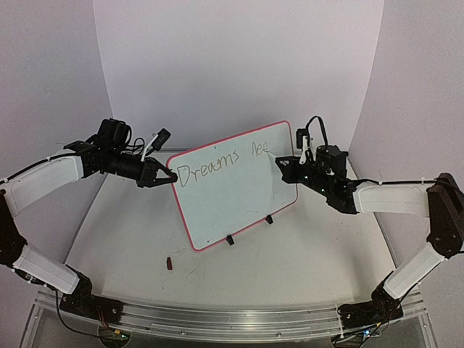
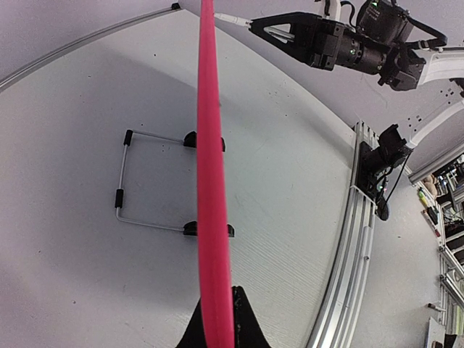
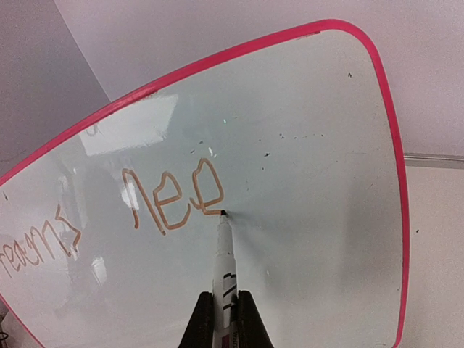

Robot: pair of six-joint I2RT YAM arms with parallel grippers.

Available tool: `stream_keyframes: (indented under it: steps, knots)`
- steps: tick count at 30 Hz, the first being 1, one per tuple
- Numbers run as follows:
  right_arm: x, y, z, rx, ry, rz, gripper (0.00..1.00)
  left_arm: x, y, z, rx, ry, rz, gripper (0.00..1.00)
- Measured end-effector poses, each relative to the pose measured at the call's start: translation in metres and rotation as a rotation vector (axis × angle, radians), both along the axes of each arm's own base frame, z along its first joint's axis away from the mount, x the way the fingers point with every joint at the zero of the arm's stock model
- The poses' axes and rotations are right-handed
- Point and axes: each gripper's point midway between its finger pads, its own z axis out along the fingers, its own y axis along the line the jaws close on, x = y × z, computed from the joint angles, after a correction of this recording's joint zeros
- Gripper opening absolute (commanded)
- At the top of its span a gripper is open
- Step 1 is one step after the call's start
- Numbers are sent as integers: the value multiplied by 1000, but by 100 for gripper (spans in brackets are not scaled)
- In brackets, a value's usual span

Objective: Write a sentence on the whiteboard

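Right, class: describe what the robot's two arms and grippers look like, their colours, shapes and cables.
The left arm and right arm have white boxy link covers, black joints and black bases on a silver rail. The left gripper and right gripper are black and taper to a point. Cables loop over each wrist.

left pincer (image 1: 171, 176) — clamped, arm outstretched | right pincer (image 1: 280, 163) — clamped, arm outstretched

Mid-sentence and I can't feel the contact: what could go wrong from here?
1. The marker tip presses the whiteboard, steadied only by the left fingers on its left edge and a thin wire stand; it could swivel or tip.
2. The sentence nears the right frame; the line may run out of room.
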Motion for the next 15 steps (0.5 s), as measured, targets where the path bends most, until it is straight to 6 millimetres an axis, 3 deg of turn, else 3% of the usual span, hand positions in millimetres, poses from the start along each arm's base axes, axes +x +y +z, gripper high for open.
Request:
stream_keyframes:
  steps: [9,15]
  knots:
    - [-1,-6,4,-1,-8,-23,0,0,-1,0,0,-2,-3,0]
    - [-11,-15,25,18,-50,-33,0,0,-3,0,2,-11,-12,0]
